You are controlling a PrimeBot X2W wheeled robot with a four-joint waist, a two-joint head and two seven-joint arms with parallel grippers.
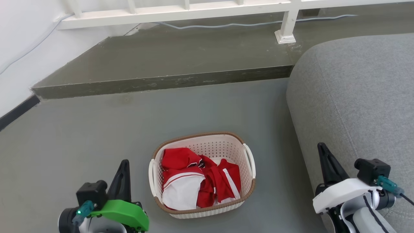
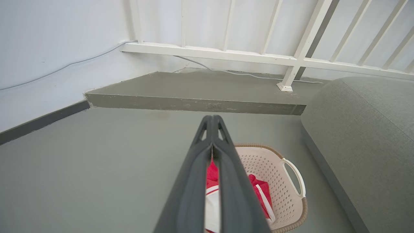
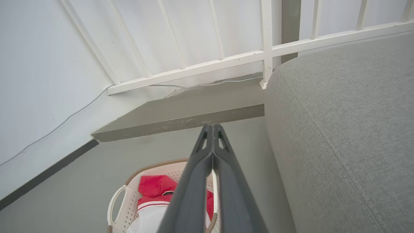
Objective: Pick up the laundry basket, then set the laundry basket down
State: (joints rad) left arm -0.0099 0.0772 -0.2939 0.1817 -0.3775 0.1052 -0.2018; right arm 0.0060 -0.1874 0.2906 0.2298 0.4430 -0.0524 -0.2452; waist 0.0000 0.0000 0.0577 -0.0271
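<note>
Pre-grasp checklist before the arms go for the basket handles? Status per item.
1. Cream-white perforated plastic laundry basket with brown woven-look rim upright on the grey floor, between both grippers: ok.
2. White left handle and right handle free of cloth: ok.
3. Red and white clothes lying below the rim: ok.
4. The left gripper open for a handle: not ok, fingers shut together.
5. The right gripper open: not ok, shut too.
6. Basket apart from the grey fabric sofa: ok, a strip of floor lies between them.
</note>
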